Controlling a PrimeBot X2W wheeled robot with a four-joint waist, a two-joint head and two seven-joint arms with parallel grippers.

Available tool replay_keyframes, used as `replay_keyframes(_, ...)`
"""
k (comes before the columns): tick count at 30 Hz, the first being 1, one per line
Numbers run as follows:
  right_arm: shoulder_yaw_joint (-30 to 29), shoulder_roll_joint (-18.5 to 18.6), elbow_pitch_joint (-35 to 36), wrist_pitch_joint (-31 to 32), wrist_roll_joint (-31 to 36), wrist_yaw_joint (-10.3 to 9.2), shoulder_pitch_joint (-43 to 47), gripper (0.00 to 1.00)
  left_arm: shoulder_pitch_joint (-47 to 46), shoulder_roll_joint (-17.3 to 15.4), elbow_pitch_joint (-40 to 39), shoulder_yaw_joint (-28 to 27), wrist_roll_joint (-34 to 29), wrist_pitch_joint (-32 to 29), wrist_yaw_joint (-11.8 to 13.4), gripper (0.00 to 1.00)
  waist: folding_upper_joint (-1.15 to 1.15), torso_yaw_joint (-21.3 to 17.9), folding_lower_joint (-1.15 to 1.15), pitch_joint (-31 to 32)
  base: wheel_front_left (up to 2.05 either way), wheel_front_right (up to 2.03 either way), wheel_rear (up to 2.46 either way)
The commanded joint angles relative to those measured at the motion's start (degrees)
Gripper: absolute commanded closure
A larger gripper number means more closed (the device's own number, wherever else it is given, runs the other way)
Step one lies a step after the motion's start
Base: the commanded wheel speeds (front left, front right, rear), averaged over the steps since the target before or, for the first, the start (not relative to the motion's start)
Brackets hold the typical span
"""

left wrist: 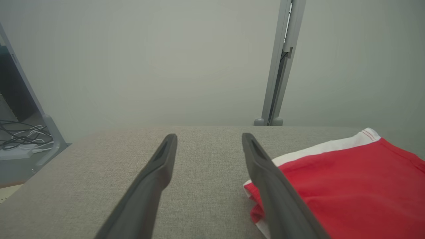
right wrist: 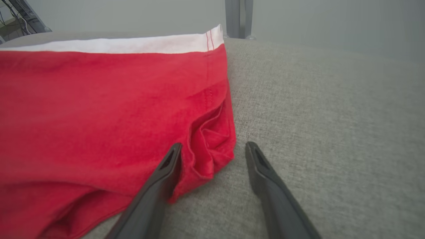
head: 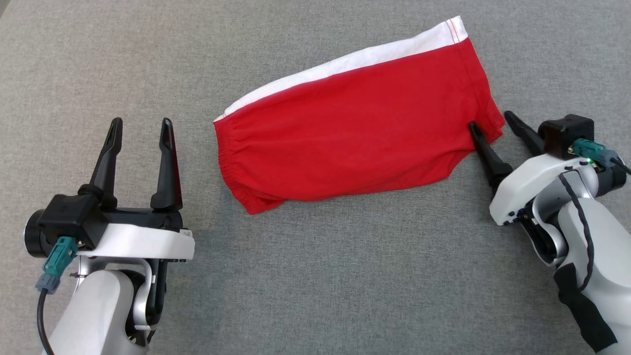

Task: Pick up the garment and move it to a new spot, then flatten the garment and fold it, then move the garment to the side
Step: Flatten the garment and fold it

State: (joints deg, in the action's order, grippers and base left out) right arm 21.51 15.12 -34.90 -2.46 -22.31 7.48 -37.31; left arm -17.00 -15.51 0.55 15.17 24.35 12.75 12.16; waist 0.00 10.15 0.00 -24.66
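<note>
At the lower left of the head view, the left end effector [head: 142,123] hangs with its fingers spread wide and holding nothing. It is apart from the gathered left end of the garment [head: 355,133].

At the right, the right end effector [head: 490,120] is also open and straddles the garment's lower right corner. One finger lies on the red cloth and the other on the bare counter [head: 315,276] just beside it.

The garment lies flat across the middle of the frame, slanting up to the right, with its white band along the upper edge. It looks already doubled over, so this is probably a corner pick for a further fold or for moving it aside. The next move calls for pinching every layer at that rumpled corner.

Bare counter spreads wide below and to the left. Farther off, the counter's back edge [left wrist: 212,127] runs near the garment's white corner, with a grey post [left wrist: 280,63] behind it.
</note>
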Motion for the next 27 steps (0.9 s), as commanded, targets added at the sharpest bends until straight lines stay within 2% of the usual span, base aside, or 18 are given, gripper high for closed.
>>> replay_keyframes(1, 1.26, -0.33, -1.29, 0.93, -0.64, 0.04, 0.85, 0.65, -0.84, -0.13, 0.20, -0.03, -0.17, 0.29, -0.10, 0.00, 0.00, -0.11, 0.00, 0.01, 0.00, 0.00, 0.00)
replay_keyframes(2, 1.80, -0.50, -1.61, 1.50, -1.23, 0.04, 0.76, 1.00, -1.04, -0.14, 0.39, -0.03, -0.18, 0.27, -0.07, 0.00, 0.00, -0.25, 0.00, 0.05, 0.00, 0.00, 0.00)
replay_keyframes(6, 1.89, -0.43, -1.24, 1.31, -3.71, 0.00, 0.43, 1.00, -1.27, -0.21, 0.98, 0.07, 0.03, 0.34, -0.14, 0.00, 0.00, -1.06, 0.00, 0.32, 0.00, 0.00, 0.00)
replay_keyframes(11, -0.73, -1.11, 2.98, 0.48, -5.87, 0.01, 1.97, 1.00, -0.97, -0.51, 1.41, 0.15, 0.20, 0.34, -0.02, 0.00, 0.00, -2.40, 0.00, 1.28, 0.00, 0.00, 0.00)
replay_keyframes(14, -2.79, -1.70, 7.21, 0.66, -6.79, 0.01, 5.99, 1.00, -0.37, -0.58, 1.63, 0.16, 0.29, 0.32, 0.13, 0.00, 0.00, -3.23, 0.00, 2.16, 0.00, 0.00, 0.00)
replay_keyframes(20, -10.64, -4.05, 16.95, -0.06, -5.94, 0.02, 18.57, 1.00, 0.91, -1.00, 1.97, 0.25, 0.68, 0.08, 0.25, 0.00, 0.00, -4.68, 0.00, 4.30, 0.00, 0.00, 0.00)
replay_keyframes(27, -19.50, -9.99, 24.12, -1.26, -4.22, 0.02, 29.43, 1.00, 2.31, -2.05, 1.38, -0.01, 0.89, -0.93, 0.66, 0.00, 0.00, -6.71, 0.00, 6.04, 0.00, 0.00, 0.00)
